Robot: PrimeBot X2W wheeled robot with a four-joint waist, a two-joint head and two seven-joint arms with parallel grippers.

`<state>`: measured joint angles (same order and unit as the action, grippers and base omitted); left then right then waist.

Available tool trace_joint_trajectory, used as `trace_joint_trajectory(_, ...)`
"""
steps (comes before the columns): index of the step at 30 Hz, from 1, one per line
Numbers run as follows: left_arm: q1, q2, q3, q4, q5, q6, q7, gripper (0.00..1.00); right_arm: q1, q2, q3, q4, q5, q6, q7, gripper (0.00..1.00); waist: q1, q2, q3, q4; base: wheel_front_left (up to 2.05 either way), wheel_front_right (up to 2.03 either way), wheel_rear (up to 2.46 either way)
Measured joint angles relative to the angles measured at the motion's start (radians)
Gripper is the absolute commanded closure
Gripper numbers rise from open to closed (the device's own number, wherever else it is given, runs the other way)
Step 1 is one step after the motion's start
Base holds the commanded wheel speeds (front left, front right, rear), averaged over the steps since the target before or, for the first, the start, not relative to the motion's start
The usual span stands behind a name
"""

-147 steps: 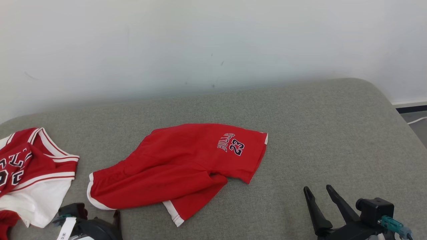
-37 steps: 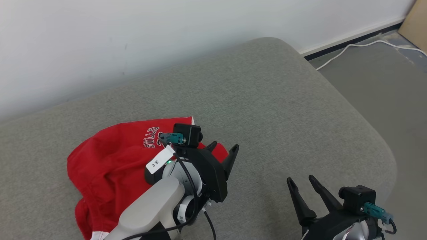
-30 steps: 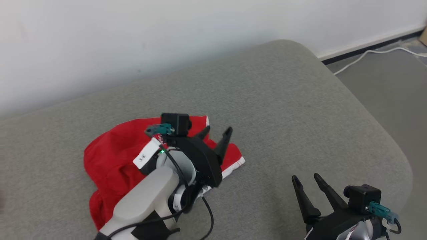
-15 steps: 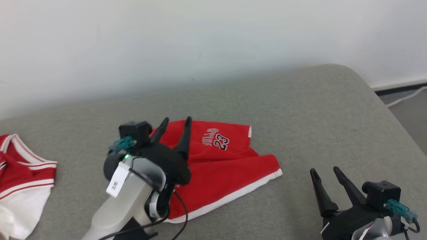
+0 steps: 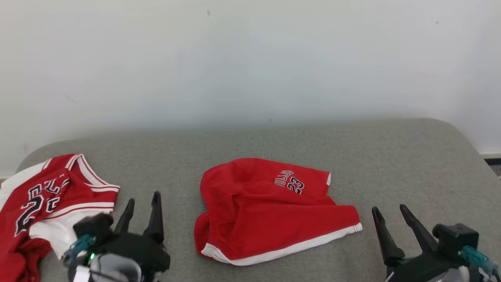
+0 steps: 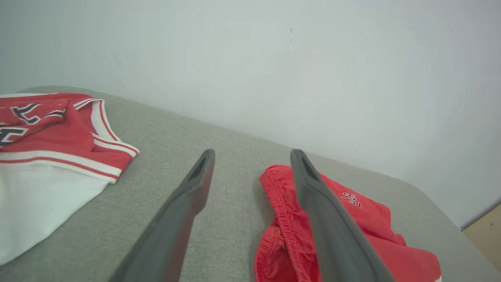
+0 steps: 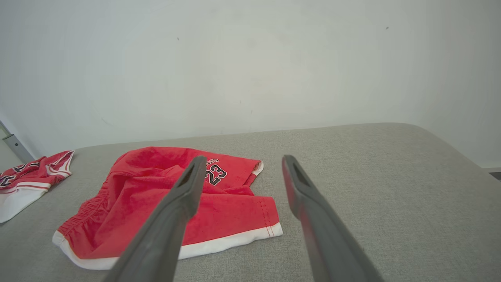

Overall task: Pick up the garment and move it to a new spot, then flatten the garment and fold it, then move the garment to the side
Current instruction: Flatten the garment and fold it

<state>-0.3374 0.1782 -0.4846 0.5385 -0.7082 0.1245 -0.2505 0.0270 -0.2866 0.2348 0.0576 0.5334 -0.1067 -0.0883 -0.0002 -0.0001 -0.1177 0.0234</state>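
Crumpled red shorts (image 5: 270, 211) on grey upholstered surface (image 5: 411, 164), red-and-white jersey (image 5: 51, 203) well apart at its left end, left tool (image 5: 143, 197) and right tool (image 5: 389, 208) both spread apart, gripping nothing

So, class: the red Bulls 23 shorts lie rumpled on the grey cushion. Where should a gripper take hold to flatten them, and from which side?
Probably the white-trimmed leg hem, from the robot's right with the open right gripper: that edge lies flat, exposed and nearest it. The shorts bunch at the elastic waistband, which suits the left gripper from the left.
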Motion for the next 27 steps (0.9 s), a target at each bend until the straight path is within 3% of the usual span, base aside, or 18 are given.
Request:
trace_joint_trajectory(9,0.241,0.055,0.119,-0.160,0.077,0.000,-0.001,0.00,0.030,0.010,-0.024,-0.030,-0.002,-0.008,-0.008,0.00,-0.0001,0.0000,-0.024,0.015,0.00,0.00,0.00)
trace_joint_trajectory(19,0.381,0.156,0.025,-0.308,0.123,0.000,0.015,0.00,0.068,0.012,-0.063,-0.031,0.005,-0.012,-0.008,0.00,0.0001,0.0000,-0.007,-0.016,0.00,0.00,0.00)
trace_joint_trajectory(27,0.400,0.179,0.024,-0.384,0.154,0.000,0.063,0.00,0.079,0.009,-0.079,-0.024,0.020,-0.012,0.010,0.00,0.0002,0.0000,0.009,-0.029,0.00,0.00,0.00)
